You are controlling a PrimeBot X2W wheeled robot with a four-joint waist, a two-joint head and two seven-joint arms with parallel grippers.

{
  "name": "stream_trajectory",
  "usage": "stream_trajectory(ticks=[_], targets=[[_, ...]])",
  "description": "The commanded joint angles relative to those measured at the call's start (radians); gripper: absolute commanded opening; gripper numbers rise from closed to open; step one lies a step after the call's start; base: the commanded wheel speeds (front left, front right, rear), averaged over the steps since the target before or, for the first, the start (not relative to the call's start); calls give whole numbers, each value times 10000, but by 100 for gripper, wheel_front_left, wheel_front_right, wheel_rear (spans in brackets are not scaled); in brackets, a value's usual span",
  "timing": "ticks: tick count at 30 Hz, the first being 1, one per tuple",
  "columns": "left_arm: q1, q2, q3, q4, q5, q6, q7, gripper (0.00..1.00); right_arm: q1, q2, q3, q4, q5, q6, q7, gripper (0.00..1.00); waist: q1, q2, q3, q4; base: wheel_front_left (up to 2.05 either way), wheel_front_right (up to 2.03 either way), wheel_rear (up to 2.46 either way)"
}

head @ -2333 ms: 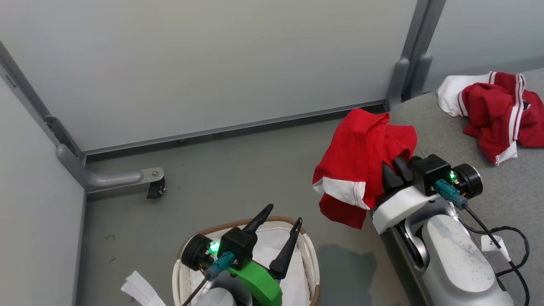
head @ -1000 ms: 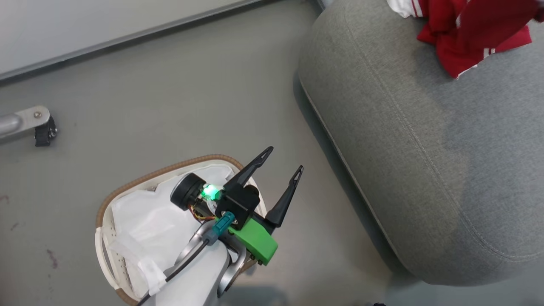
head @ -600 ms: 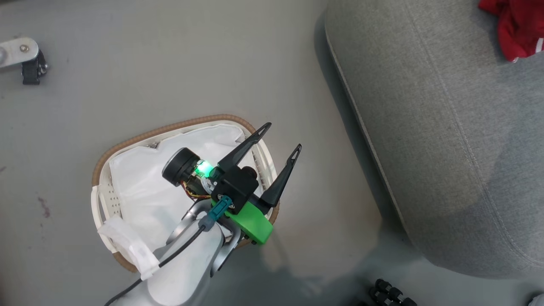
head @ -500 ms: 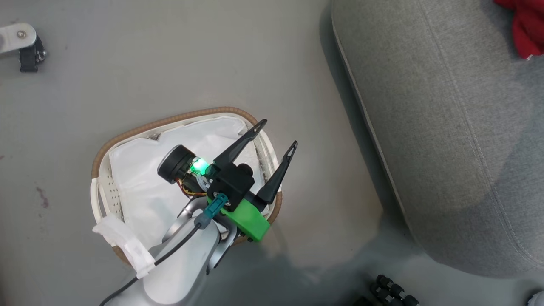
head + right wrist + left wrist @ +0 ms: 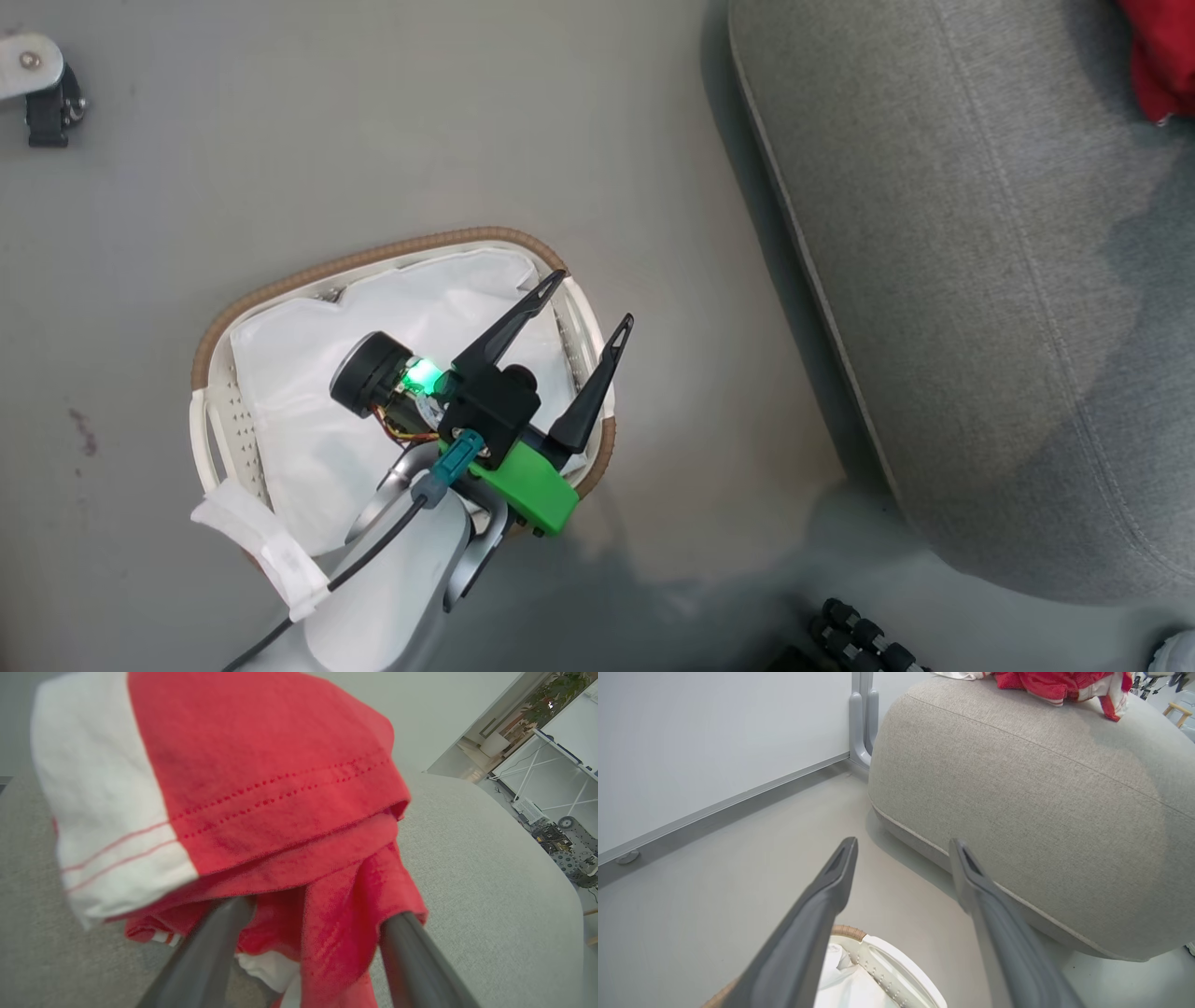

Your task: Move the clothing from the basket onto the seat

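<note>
Right wrist view, clothing (image 5: 261,788) covering tips of spread right pincer (image 5: 317,910), left pincer (image 5: 903,842) released

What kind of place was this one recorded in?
Probably a lab test bay staged as a living room: pale partition panels, a castered foot, a grey seat, and wheeled equipment beyond it in the right wrist view.

Clothing (image 5: 280,788) is soft cloth, seat (image 5: 1017,812) matt weave, basket (image 5: 233,425) smooth plastic.
</note>
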Motion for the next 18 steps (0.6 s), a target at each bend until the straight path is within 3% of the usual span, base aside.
stream_trajectory(ticks=[1,8,18], targets=[[169,-11,67,-58,-114,26,7,100,329,103,9,-214,-2,-14,-49,100,-1,-1,-339,-198,0,0,0],[682,-231,420,-187,-458,30,7,100,1802,620,62,-1319,130,-14,-50,100,-1,-1,-1352,-271,0,0,0],[1550,-677,1231,-248,-1167,-15,7,100,2832,549,404,-2104,243,-14,-51,100,-1,-1,-2967,168,0,0,0]])
